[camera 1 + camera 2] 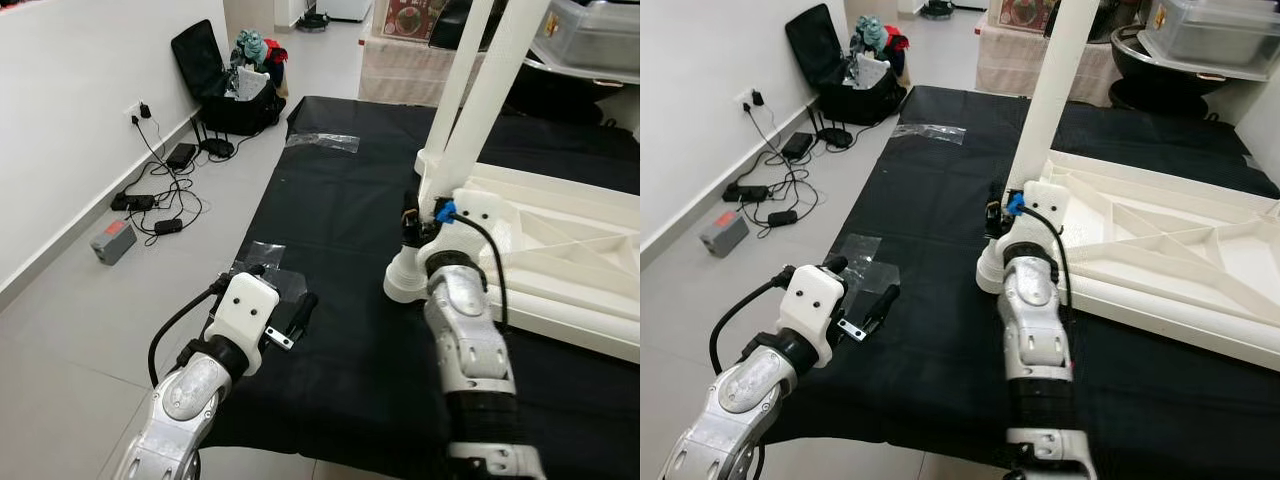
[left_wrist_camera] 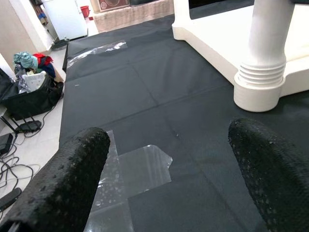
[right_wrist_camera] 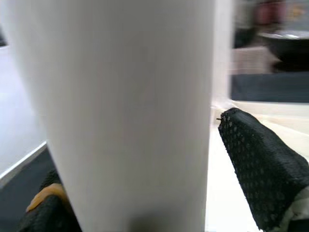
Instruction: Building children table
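Right of centre in the head views, the white tabletop (image 1: 1160, 255) lies upside down on the black cloth (image 1: 340, 210), and one white leg (image 1: 470, 110) stands at its near corner. The right gripper (image 1: 415, 222) has its fingers (image 3: 263, 169) around that leg low down, though whether they are pressing on it I cannot tell. Lower left, the left gripper (image 2: 169, 174) hovers spread wide and empty above clear plastic wrap (image 2: 137, 169). My read: one leg going in, others unfitted.

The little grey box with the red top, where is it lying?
The grey box lies on the tiled floor at the robot's far left, close to the white wall, just below the tangle of black cables.
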You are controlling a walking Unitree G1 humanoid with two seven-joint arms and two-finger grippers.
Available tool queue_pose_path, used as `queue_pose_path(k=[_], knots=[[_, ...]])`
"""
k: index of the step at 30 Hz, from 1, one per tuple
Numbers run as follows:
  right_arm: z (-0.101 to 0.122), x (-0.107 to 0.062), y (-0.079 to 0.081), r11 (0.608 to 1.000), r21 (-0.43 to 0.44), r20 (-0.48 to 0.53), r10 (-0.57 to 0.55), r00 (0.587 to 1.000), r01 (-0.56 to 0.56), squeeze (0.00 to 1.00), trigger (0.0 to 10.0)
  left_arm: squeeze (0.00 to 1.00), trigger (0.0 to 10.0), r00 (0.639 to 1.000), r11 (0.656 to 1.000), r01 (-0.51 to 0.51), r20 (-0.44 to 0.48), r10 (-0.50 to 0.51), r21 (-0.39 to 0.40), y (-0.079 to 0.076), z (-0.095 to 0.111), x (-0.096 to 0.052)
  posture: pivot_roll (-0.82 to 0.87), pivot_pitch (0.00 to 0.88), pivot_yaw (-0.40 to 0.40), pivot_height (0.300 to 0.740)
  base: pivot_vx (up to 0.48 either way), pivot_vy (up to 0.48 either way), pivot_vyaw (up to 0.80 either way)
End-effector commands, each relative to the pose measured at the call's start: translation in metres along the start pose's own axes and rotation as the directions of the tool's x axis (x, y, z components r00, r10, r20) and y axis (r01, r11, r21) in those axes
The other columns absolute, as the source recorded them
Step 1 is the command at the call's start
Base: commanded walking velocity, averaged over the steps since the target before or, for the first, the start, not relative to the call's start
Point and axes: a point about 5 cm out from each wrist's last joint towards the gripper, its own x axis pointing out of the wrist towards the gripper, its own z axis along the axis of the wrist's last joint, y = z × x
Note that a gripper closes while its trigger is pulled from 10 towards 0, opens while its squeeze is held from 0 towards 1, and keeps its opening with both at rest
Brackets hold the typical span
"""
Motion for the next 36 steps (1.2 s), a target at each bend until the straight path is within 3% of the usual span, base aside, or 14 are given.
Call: queue_pose_path(k=[1, 7, 8, 9, 10, 11, 13, 15, 19, 25, 26, 27, 32, 36], knots=[[-0.005, 0.001, -0.005, 0.968, 0.071, -0.051, 0.244, 0.968, -0.24, 0.0, 10.0, 0.0, 10.0, 1.0, 1.0, 0.02, -0.009, -0.02, -0.01, -0.005, -0.004, 0.0, 0.09, 0.13, -0.037, 0.74, 0.0, 0.0, 0.0], [-0.006, 0.001, -0.007, 0.909, 0.124, -0.072, 0.409, 0.91, -0.399, 0.0, 10.0, 0.0, 10.0, 1.0, 1.0, 0.017, -0.012, -0.017, -0.015, -0.005, -0.004, -0.001, 0.09, 0.13, -0.039, 0.74, 0.0, 0.0, 0.0], [-0.001, 0.0, -0.003, 0.805, 0.2, -0.068, 0.581, 0.811, -0.559, 0.0, 10.0, 0.0, 10.0, 1.0, 1.0, 0.018, -0.017, -0.018, -0.018, -0.007, -0.005, -0.002, 0.1, 0.127, -0.042, 0.74, 0.0, 0.0, 0.0], [-0.001, 0.0, -0.003, 0.805, 0.2, -0.068, 0.581, 0.811, -0.559, 0.0, 10.0, 0.0, 10.0, 1.0, 1.0, 0.018, -0.017, -0.018, -0.018, -0.007, -0.005, -0.002, 0.1, 0.127, -0.042, 0.74, 0.0, 0.0, 0.0], [0.002, -0.001, 0.0, 0.736, 0.216, -0.064, 0.666, 0.743, -0.641, 0.0, 10.0, 0.0, 10.0, 1.0, 1.0, 0.018, -0.018, -0.019, -0.019, -0.007, -0.005, -0.003, 0.1, 0.127, -0.044, 0.74, 0.0, 0.0, 0.0], [0.002, -0.001, 0.0, 0.736, 0.216, -0.064, 0.666, 0.743, -0.641, 0.0, 10.0, 0.0, 10.0, 1.0, 1.0, 0.018, -0.018, -0.019, -0.019, -0.007, -0.005, -0.003, 0.1, 0.127, -0.044, 0.74, 0.0, 0.0, 0.0], [0.002, 0.0, 0.002, 0.652, 0.24, -0.071, 0.75, 0.657, -0.719, 0.0, 10.0, 0.0, 10.0, 1.0, 1.0, 0.019, -0.018, -0.02, -0.017, -0.007, -0.005, -0.003, 0.1, 0.128, -0.044, 0.74, 0.0, 0.0, 0.0], [0.002, 0.001, 0.002, 0.637, 0.251, -0.08, 0.764, 0.64, -0.729, 0.0, 10.0, 0.0, 10.0, 1.0, 1.0, 0.02, -0.018, -0.02, -0.016, -0.007, -0.005, -0.003, 0.1, 0.128, -0.044, 0.74, 0.0, 0.0, 0.0], [0.004, 0.01, 0.005, 0.468, 0.335, -0.002, 0.868, 0.496, -0.818, 0.0, 10.0, 0.0, 10.0, 1.0, 1.0, 0.02, -0.013, -0.02, -0.008, -0.006, -0.003, -0.002, 0.12, 0.125, -0.048, 0.74, 0.0, 0.0, 0.0], [0.008, 0.021, 0.01, 0.445, 0.321, 0.015, 0.88, 0.474, -0.836, 0.0, 10.0, 0.0, 10.0, 1.0, 1.0, 0.002, -0.01, -0.002, 0.0, -0.001, -0.002, -0.003, 0.13, 0.116, -0.059, 0.74, 0.0, 0.0, 0.0], [0.01, 0.024, 0.01, 0.454, 0.321, 0.024, 0.873, 0.487, -0.831, 0.0, 2.1, 0.0, 10.0, 1.0, 1.0, 0.003, -0.011, -0.003, 0.001, -0.002, -0.002, -0.004, 0.13, 0.111, -0.059, 0.74, 0.0, 0.0, 0.0], [0.011, 0.025, 0.011, 0.448, 0.313, 0.035, 0.876, 0.481, -0.838, 0.0, 0.0, 0.0, 10.0, 1.0, 1.0, 0.005, -0.011, -0.005, 0.001, -0.003, -0.002, -0.004, 0.13, 0.11, -0.055, 0.74, 0.0, 0.0, 0.0], [0.007, 0.025, 0.012, 0.475, 0.283, 0.01, 0.868, 0.497, -0.834, 0.0, 0.0, 0.0, 10.0, 1.0, 1.0, 0.014, -0.013, -0.014, 0.0, -0.005, -0.003, -0.005, 0.13, 0.105, -0.057, 0.74, 0.0, 0.0, 0.0], [-0.001, 0.026, 0.01, 0.539, 0.248, -0.038, 0.836, 0.547, -0.805, 0.0, 0.0, 0.0, 10.0, 1.0, 1.0, 0.015, -0.014, -0.015, 0.0, -0.005, -0.004, -0.005, 0.13, 0.099, -0.052, 0.74, 0.0, 0.0, 0.0]])
